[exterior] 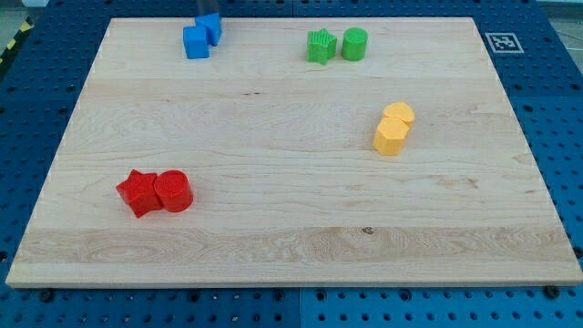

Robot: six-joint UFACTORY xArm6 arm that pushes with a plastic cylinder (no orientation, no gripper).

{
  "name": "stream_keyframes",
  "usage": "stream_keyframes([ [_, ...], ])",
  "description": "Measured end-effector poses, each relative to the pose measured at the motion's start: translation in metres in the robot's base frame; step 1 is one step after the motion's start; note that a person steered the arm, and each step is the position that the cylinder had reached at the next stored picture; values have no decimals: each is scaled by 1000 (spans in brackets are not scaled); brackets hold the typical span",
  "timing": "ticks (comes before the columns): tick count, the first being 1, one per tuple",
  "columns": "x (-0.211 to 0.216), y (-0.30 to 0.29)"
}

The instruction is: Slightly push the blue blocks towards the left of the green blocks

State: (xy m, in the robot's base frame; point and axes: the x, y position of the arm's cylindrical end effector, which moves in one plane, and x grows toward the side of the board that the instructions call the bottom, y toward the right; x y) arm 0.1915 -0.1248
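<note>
Blue blocks point(201, 37) touching at worktop point(273, 246) top, green blocks point(337, 45) rightward, gap between clear, my tip just visible behind the blue blocks.

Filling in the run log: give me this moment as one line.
tip: just visible behind the blue blocks | blue blocks: touching, top edge of wooden board | green star block and green cylinder block: to their right, apart

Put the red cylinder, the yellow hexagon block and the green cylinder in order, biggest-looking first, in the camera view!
1. red cylinder
2. yellow hexagon block
3. green cylinder

Blocks lower in the view may just be nearer the camera, so real sizes could match.
</note>
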Motion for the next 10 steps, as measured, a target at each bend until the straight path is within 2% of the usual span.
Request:
stream_keyframes([
  [2,16,-68],
  [3,20,-58],
  [4,0,-22],
  [5,11,-16],
  [6,46,-16],
  [7,56,-10],
  [10,57,-7],
])
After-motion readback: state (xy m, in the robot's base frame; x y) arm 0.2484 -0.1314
